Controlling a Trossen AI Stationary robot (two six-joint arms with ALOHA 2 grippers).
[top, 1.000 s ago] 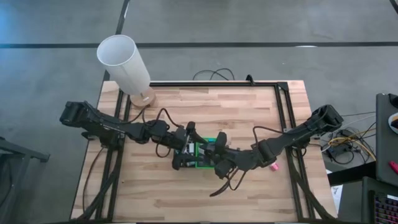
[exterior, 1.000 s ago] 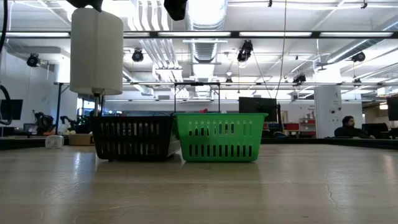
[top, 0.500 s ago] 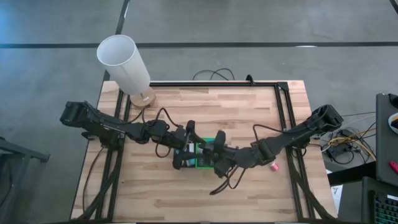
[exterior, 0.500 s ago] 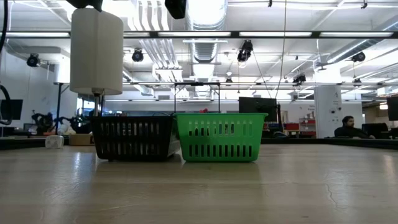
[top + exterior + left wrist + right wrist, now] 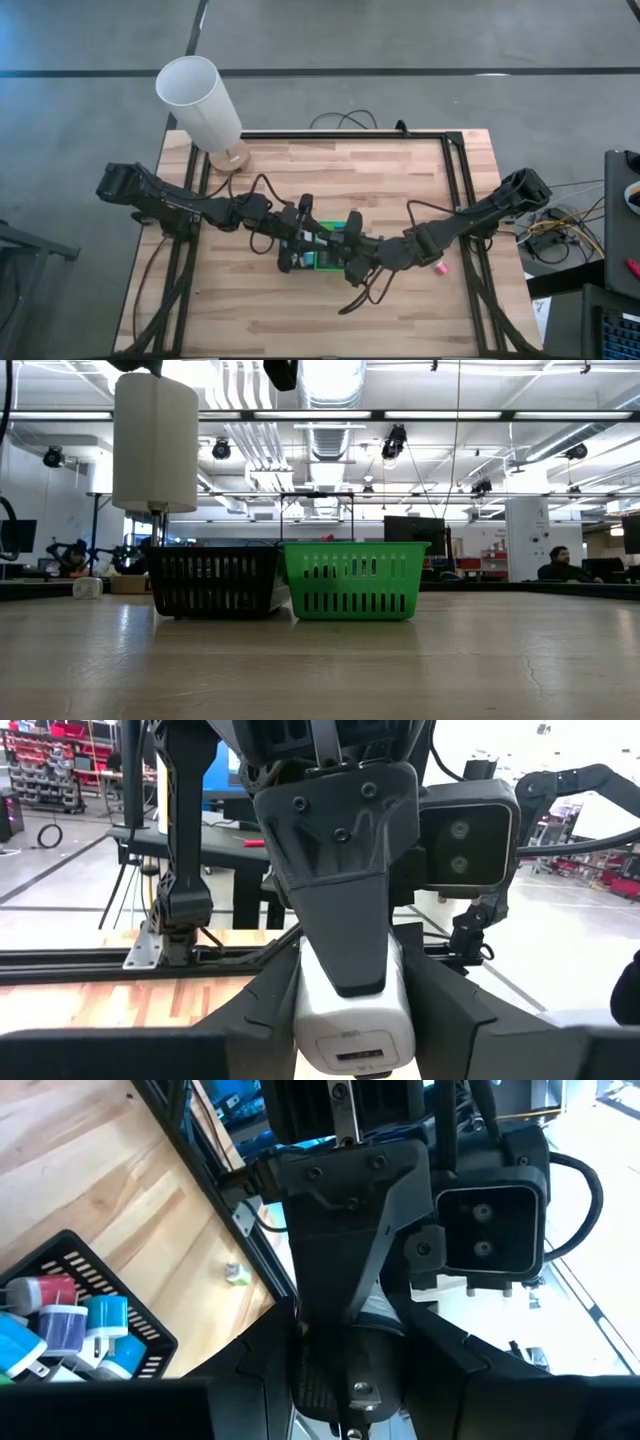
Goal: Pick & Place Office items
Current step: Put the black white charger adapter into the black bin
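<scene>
— What do we have under everything?

— We see a light wooden table (image 5: 400, 190) of jointed planks, with a black metal frame (image 5: 455, 190) running along its sides.

— And what sits right on the wood?

— We count a black basket (image 5: 212, 581) and a green basket (image 5: 352, 580), side by side and touching near the middle. At the far left corner we find a white lamp (image 5: 200, 100) on a round wooden foot (image 5: 232, 156). Near the right edge lies one small pink piece (image 5: 439, 267), alone on the planks.

— Anything else?

— In the right wrist view we spot a tiny pale green scrap (image 5: 236, 1272) on the boards, just beside the black frame; we cannot tell what it is.
</scene>
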